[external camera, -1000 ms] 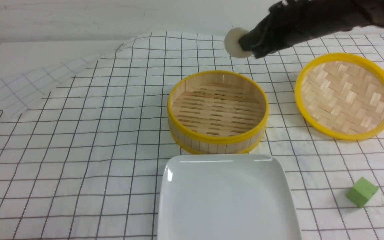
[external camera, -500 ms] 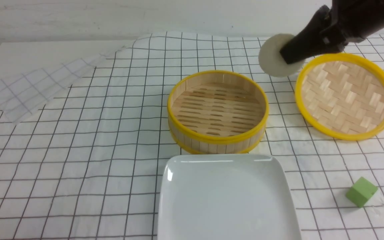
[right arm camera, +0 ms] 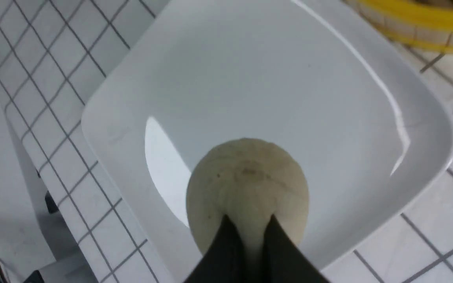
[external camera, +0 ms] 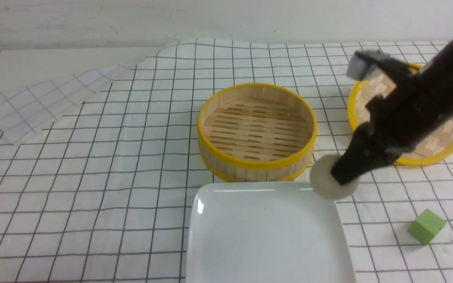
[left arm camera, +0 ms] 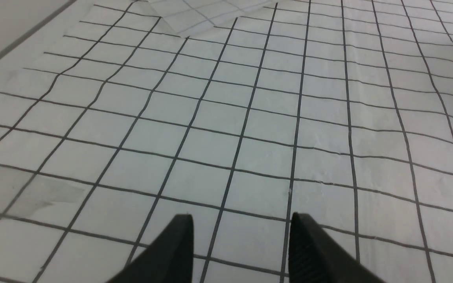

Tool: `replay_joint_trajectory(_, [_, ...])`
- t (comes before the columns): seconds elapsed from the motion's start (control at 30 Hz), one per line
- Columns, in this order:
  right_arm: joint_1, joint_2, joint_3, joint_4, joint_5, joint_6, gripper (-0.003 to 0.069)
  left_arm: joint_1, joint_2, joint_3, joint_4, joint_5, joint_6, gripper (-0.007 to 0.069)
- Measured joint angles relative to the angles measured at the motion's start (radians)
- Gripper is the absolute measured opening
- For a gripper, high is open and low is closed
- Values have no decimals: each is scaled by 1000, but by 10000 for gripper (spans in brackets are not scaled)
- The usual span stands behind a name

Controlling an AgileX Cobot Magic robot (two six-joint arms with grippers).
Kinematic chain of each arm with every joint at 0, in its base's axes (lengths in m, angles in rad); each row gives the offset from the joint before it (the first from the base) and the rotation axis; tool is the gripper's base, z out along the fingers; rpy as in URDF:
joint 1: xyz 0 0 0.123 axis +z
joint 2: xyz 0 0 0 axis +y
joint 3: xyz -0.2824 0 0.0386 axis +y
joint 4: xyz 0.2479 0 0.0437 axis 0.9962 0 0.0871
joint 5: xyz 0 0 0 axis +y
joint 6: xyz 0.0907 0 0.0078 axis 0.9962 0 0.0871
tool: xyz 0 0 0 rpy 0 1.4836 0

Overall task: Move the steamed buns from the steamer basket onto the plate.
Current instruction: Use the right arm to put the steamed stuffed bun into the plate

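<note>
**Bun pinched over the plate's corner**

A black-gridded white cloth [external camera: 92,157] covers the table. The white square plate [external camera: 266,236] lies at lower centre, the bamboo steamer basket [external camera: 256,165] just behind it and the woven lid [external camera: 427,159] at right. The right gripper [external camera: 342,179] is clamped on the steamed bun [external camera: 323,181] above the plate's upper right corner. The left gripper [left arm camera: 242,236] hangs with fingers apart over cloth. A green cube [external camera: 427,226] sits at lower right.

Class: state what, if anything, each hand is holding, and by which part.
The right hand holds the steamed bun, pinching a small fold at the middle of its top, over the plate. The left hand is open and holds nothing.
</note>
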Motion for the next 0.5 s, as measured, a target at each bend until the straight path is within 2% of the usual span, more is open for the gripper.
replay_joint_trajectory(0.3, [61,52,97,48,-215,-166,30,0,0,0,0,0,0,355])
replay_joint_trajectory(0.5, [108,84,98,46,-295,-205,30,0,0,0,0,0,0,355])
